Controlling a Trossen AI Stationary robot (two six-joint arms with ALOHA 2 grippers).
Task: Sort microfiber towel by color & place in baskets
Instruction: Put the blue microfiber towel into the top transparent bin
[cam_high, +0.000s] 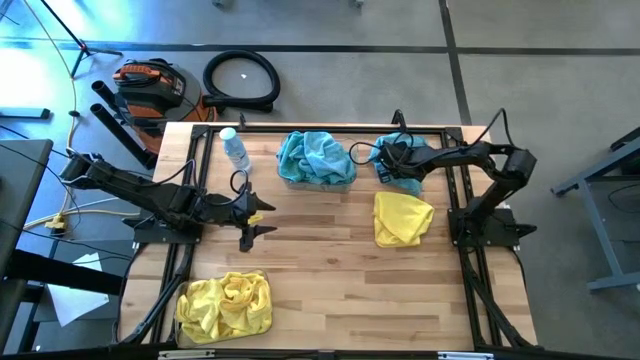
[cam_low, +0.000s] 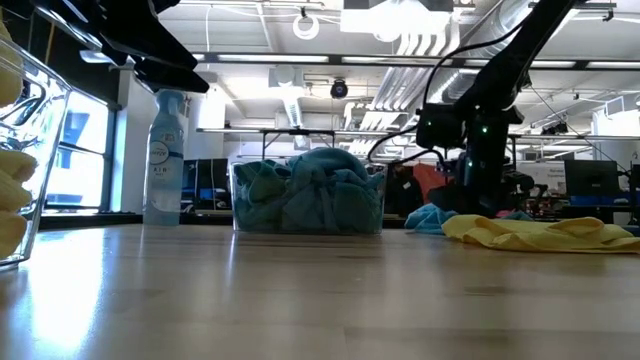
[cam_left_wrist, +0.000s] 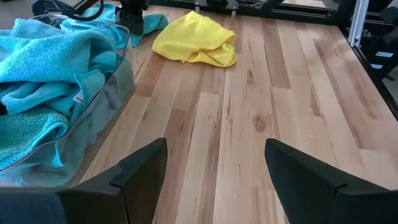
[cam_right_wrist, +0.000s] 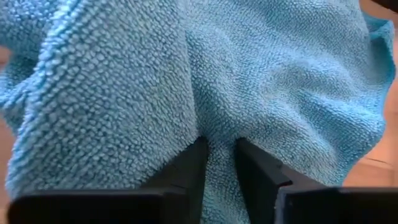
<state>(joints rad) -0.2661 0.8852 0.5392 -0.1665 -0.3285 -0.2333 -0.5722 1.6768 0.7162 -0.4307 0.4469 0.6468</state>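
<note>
The right gripper (cam_right_wrist: 221, 163) is pinching a fold of a blue towel (cam_right_wrist: 205, 81), its fingers narrowed with a ridge of cloth squeezed between them. In the high view this gripper (cam_high: 398, 160) is sitting at the table's far right, on the blue towel (cam_high: 402, 165) that is lying there. Just below it, toward the near edge, a yellow towel (cam_high: 402, 218) is lying loose on the wood. To the gripper's left, the blue basket (cam_high: 315, 160) is holding a heap of teal cloths piled above its rim.

The left gripper (cam_high: 252, 218) is waiting with its fingers spread wide and holding nothing, over bare wood near the table's middle. The yellow basket (cam_high: 224, 305) is sitting below and to the side of it, at the near left corner, full of yellow cloths. A bottle (cam_high: 235, 150) is standing just beside the blue basket.

Risks, as I judge them: the pinch is taking only a thin fold, so the towel may be slipping free on the lift. Trailing cloth could be dragging the yellow towel, which is lying close by. The blue basket is already heaped, so a drop near its edge could be spilling over the wall. A wide swing could be knocking the bottle
</note>
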